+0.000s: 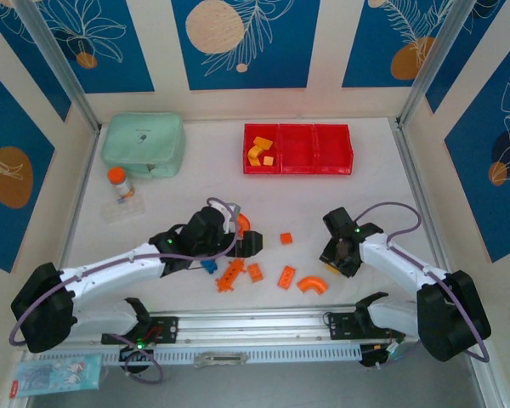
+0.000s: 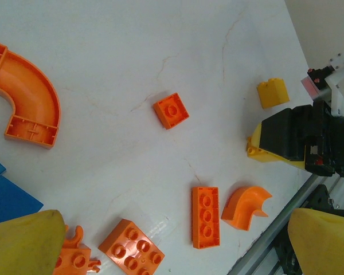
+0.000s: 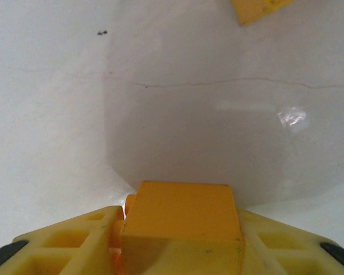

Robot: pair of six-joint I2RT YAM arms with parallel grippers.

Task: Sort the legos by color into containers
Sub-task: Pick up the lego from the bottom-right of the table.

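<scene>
Three joined red containers (image 1: 333,150) stand at the back; the left bin holds yellow legos (image 1: 258,151). My right gripper (image 1: 337,253) is down on the table, shut on a yellow lego (image 3: 183,220) held between its yellow fingers (image 3: 63,243). Another yellow lego (image 2: 273,93) lies just beyond it. My left gripper (image 2: 175,243) hangs open above loose orange legos: a small square one (image 2: 172,110), a flat three-stud piece (image 2: 205,217), a curved piece (image 2: 246,206), a six-stud block (image 2: 132,246) and a large arch (image 2: 31,97). A blue lego (image 2: 8,200) lies under its left finger (image 2: 23,246).
A mint-green case (image 1: 143,144) and a small orange-capped bottle (image 1: 119,183) sit at the back left. A metal rail (image 1: 255,327) runs along the near edge, close to the orange curved piece (image 1: 313,285). Blue-patterned walls enclose the table.
</scene>
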